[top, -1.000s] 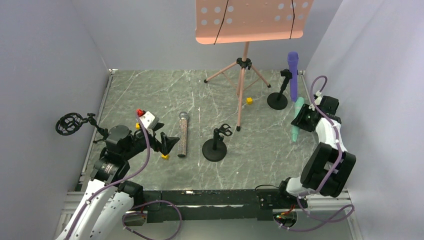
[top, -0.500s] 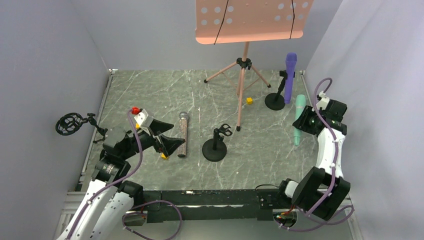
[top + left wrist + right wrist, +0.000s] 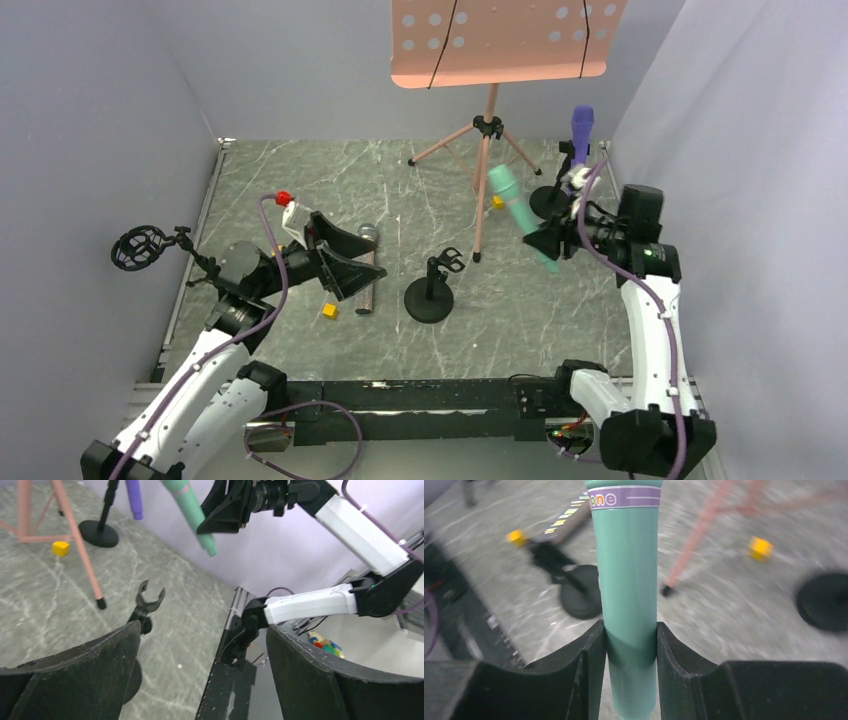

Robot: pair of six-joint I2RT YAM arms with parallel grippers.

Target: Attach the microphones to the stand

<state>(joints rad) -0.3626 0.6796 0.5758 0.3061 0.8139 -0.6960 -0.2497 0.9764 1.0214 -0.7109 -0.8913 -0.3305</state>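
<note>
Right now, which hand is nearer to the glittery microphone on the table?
Left. The left hand hangs open over the glittery microphone; the right hand is far across the table, holding the mint-green microphone.

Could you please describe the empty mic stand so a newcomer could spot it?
Start at the pink music stand; follow its front leg down to the foot. Just left stands a short black mic stand on a round base. Unlike the back-right stand, its clip is empty.

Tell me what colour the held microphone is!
Mint-green microphone, best seen in right wrist view.
</note>
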